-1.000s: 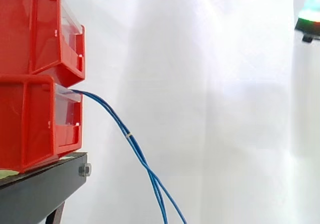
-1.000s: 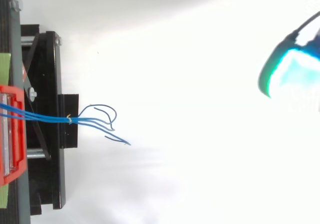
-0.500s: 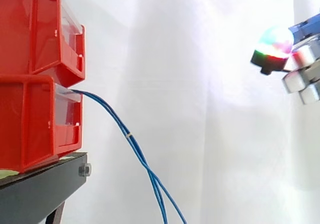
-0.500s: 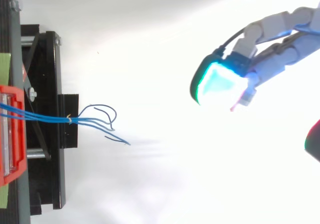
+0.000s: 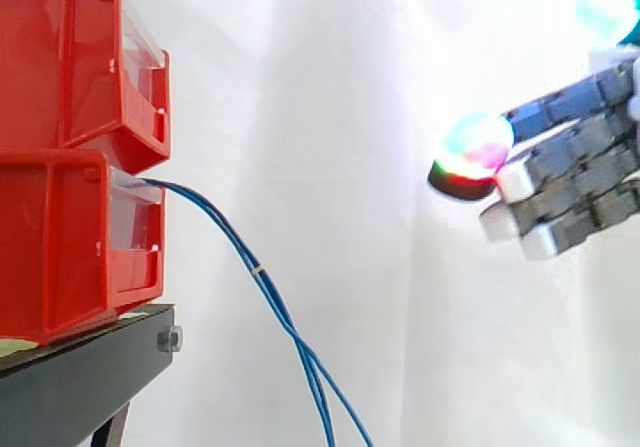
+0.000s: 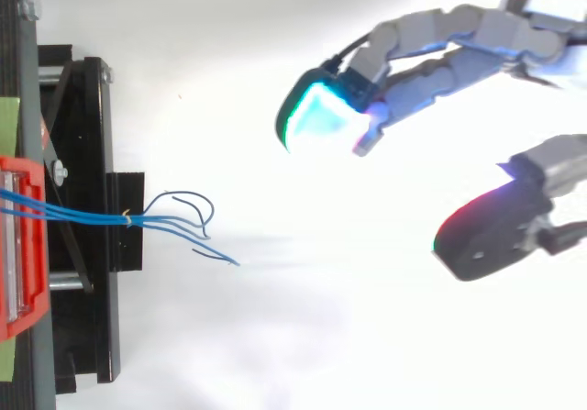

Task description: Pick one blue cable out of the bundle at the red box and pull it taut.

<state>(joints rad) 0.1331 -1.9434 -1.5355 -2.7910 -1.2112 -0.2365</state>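
Bright even light on the white curtain (image 5: 400, 117) (harsh glare in top view), faint shadows.

The blue cables (image 5: 258, 267) leave the side view's bottom edge, the hand (image 5: 572, 157) its right.

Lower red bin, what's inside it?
Blue cables run out of the lower red bin over its front lip and hang down in front of it. Where they end inside is hidden by its red walls and the bin stacked above.

Hand (image 5: 570, 157) hanging in mid-air at the right, fingers (image 6: 440, 29) straight and pointing left, thumb (image 6: 500, 222) spread well apart, pads glowing.
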